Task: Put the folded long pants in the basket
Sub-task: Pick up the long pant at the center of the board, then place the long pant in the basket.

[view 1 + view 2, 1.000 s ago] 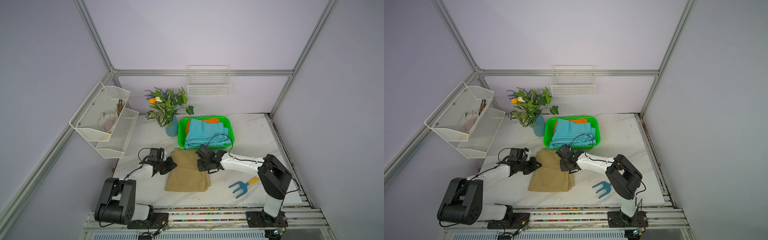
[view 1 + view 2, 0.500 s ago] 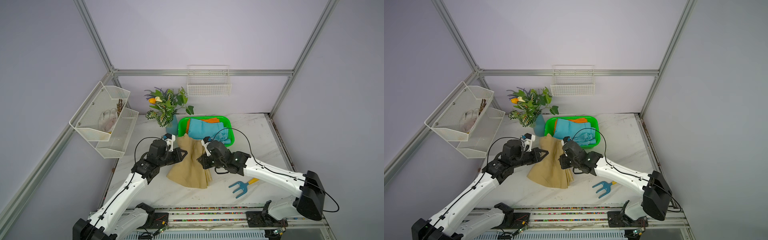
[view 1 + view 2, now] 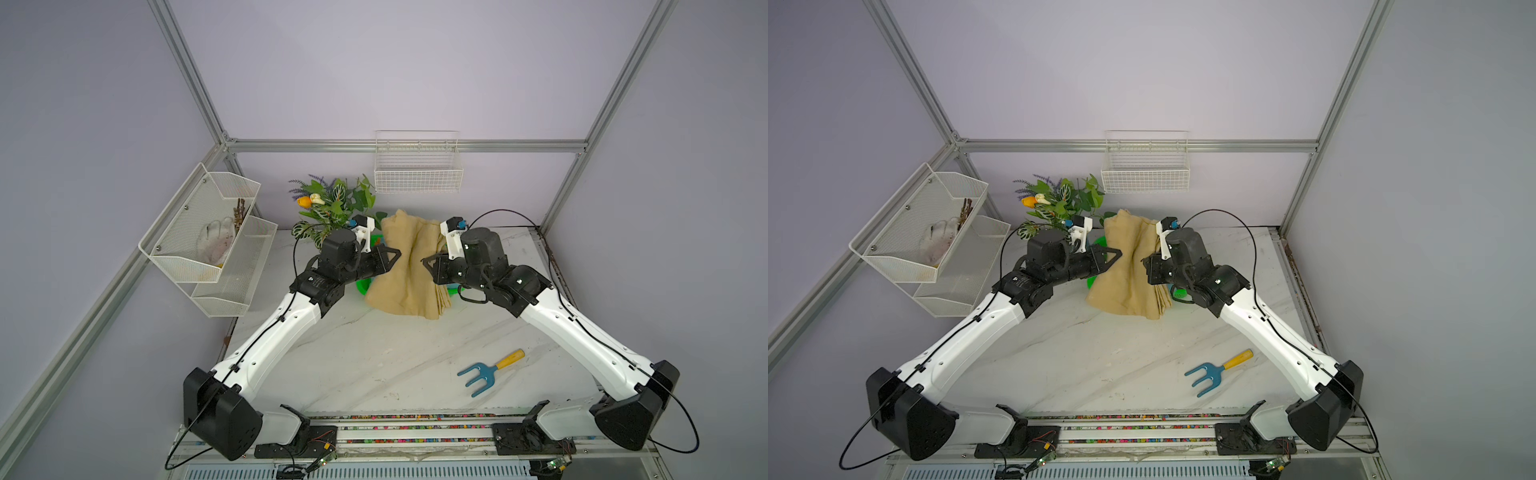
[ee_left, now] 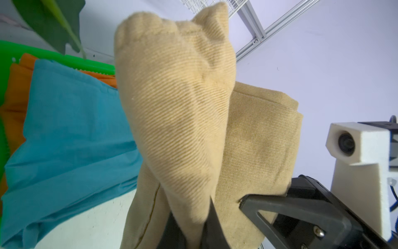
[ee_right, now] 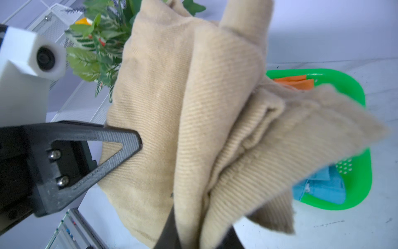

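Grasps the tan folded pants (image 3: 409, 270) from both sides, with the left gripper (image 3: 397, 253) clenched on one edge and the right gripper (image 3: 426, 262) clenched on the opposite edge. Holds the bundle raised and crumpled above the green basket (image 5: 361, 176), hiding most of it in both top views. Shows light blue pants (image 4: 71, 133) over orange pants (image 4: 15, 97) already inside the basket. Leaves the blue hand fork (image 3: 482, 376) well apart on the marble table (image 3: 353, 353).

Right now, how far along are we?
Done: the orange pants and the light blue pants lie in the green basket. In hand: the tan pants, raised by the basket, pinched by the left gripper and the right gripper. Left: lower them in and release.
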`<state>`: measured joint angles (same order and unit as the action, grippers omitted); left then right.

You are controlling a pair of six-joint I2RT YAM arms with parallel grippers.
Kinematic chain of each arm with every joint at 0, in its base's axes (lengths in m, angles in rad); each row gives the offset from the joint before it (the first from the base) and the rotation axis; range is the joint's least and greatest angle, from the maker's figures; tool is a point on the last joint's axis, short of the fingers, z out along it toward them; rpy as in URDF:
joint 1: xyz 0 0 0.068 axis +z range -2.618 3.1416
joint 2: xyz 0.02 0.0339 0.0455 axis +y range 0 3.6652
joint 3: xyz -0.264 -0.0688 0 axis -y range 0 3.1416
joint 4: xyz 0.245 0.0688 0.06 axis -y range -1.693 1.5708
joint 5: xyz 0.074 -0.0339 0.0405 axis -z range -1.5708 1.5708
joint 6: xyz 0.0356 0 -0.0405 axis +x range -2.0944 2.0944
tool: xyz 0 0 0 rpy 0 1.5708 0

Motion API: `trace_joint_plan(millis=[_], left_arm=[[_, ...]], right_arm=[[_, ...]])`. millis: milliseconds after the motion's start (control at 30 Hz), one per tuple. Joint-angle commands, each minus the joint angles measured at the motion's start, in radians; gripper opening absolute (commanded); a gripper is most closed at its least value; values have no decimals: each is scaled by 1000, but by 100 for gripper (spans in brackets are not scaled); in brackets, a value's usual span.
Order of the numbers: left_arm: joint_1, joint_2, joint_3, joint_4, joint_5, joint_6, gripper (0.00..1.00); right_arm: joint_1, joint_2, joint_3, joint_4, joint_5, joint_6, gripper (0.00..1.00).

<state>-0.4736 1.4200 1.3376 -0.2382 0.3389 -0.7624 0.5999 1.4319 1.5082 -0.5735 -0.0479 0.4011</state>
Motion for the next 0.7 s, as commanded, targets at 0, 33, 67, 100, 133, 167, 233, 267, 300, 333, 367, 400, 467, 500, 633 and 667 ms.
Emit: trace_joint_plan(millis=[0,33,67,100,133,167,233,267,300,333,367,400,467,500,633,667], left_arm=[[-2,99,78,83,-10,55,2],[5,133,103,82,-13,67,2],[17,168,135,66,-23,73,2],[27,196,159,58,-26,76,2],[41,223,178,52,-25,76,1],[54,244,195,49,-25,70,1],[85,279,206,48,-24,53,1],[98,290,206,49,-23,45,1],[110,299,206,51,-27,44,1],[121,309,207,46,-32,44,1],[132,323,210,42,-36,47,1],[139,337,218,37,-39,52,2],[150,386,249,9,-35,67,2],[153,409,263,-1,-31,74,2],[153,496,305,-30,-20,100,2],[153,511,311,-35,-22,104,2]], right_arm=[[-73,76,105,30,-48,-63,0],[-97,101,134,18,-57,-74,0],[-117,149,159,10,-67,-80,0],[-134,174,177,1,-70,-81,0],[-154,198,196,-8,-76,-83,0],[-172,221,209,-14,-88,-85,0],[-213,264,230,-25,-119,-79,0],[-232,286,237,-27,-138,-79,0],[-247,301,239,-29,-146,-78,0],[-264,325,241,-31,-152,-76,0],[-280,346,242,-32,-158,-77,0],[-293,364,242,-32,-158,-78,0],[-318,411,242,-28,-159,-79,0],[-328,432,246,-26,-162,-77,0],[-349,527,251,0,-222,-78,0],[-351,547,254,4,-229,-78,0]])
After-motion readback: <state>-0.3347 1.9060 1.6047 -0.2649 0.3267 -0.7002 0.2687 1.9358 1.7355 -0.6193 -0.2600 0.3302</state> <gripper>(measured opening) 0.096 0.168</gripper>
